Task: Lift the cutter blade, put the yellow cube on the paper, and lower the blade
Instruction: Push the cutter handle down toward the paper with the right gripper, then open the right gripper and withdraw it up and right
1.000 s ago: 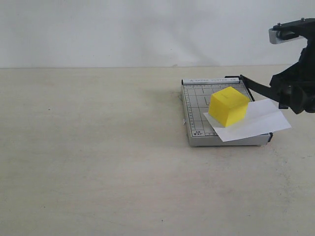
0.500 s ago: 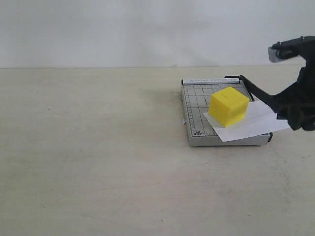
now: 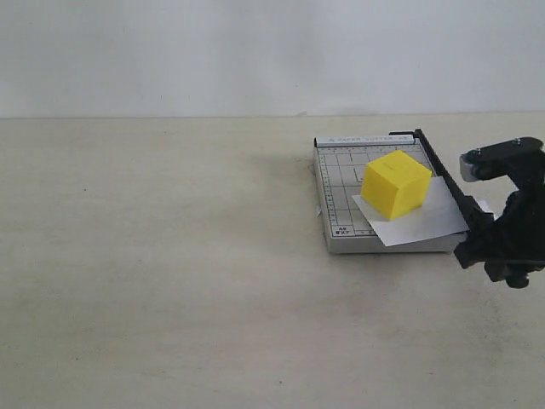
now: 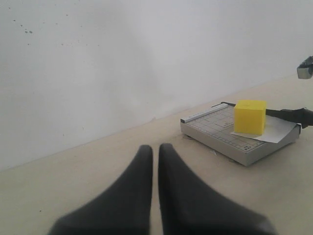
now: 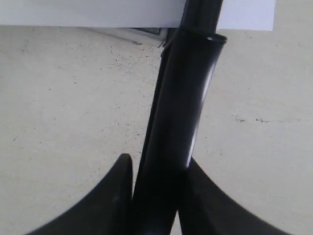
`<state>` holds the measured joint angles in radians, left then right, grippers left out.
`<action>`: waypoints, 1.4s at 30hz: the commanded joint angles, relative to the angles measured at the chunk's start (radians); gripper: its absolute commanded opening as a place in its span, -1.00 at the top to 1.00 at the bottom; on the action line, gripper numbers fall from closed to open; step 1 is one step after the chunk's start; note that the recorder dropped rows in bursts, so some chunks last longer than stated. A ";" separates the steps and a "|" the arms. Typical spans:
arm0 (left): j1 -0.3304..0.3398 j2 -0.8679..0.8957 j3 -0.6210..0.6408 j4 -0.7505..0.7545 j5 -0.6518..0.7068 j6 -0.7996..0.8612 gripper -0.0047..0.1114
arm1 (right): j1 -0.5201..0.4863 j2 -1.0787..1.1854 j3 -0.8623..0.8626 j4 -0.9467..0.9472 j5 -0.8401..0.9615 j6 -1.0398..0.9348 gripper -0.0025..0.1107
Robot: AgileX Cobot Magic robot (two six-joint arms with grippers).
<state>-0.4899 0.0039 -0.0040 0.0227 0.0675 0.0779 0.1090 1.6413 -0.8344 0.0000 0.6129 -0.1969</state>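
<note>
The yellow cube (image 3: 395, 182) rests on the white paper (image 3: 426, 223), which lies across the grey gridded trimmer base (image 3: 341, 183). The cutter blade (image 3: 447, 183) lies low along the base's right edge, crossing over the paper. My right gripper (image 3: 498, 247) is shut on the blade's thick black handle (image 5: 183, 112), one finger on each side, just off the base's near right corner. The left wrist view shows my left gripper (image 4: 155, 148) shut and empty above the bare table, well away from the cube (image 4: 250, 116) and the trimmer (image 4: 220, 132). In the exterior view it is out of sight.
The trimmer stands at the right of a beige table (image 3: 170, 256), with a white wall (image 3: 255, 51) behind. A strip of paper (image 5: 98, 12) sticks out past the blade on the right gripper's side.
My right gripper has swung down and forward with the handle. The blade has dropped from a raised slant to lie low along the base's right edge. Cube and paper stayed put.
</note>
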 commanded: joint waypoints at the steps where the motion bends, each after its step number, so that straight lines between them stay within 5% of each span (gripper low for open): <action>1: 0.001 -0.004 0.004 -0.004 -0.016 -0.011 0.84 | 0.000 0.065 0.055 0.000 -0.018 -0.030 0.96; 15: 0.001 -0.004 0.004 -0.004 -0.016 -0.011 0.84 | 0.000 0.058 0.055 0.000 -0.004 -0.071 0.91; 24: 0.001 -0.004 0.004 -0.004 -0.016 -0.011 0.84 | 0.000 -0.068 0.055 0.019 0.060 -0.061 -0.17; 39: 0.001 -0.004 0.004 -0.004 -0.016 -0.011 0.84 | 0.000 -0.402 0.055 0.143 0.017 -0.119 -0.10; 42: 0.001 -0.004 0.004 -0.004 -0.016 -0.011 0.84 | 0.000 -0.605 0.101 0.403 -0.054 -0.343 0.52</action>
<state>-0.4899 0.0039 -0.0040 0.0227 0.0675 0.0779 0.1093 1.1358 -0.7668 0.2811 0.6057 -0.4252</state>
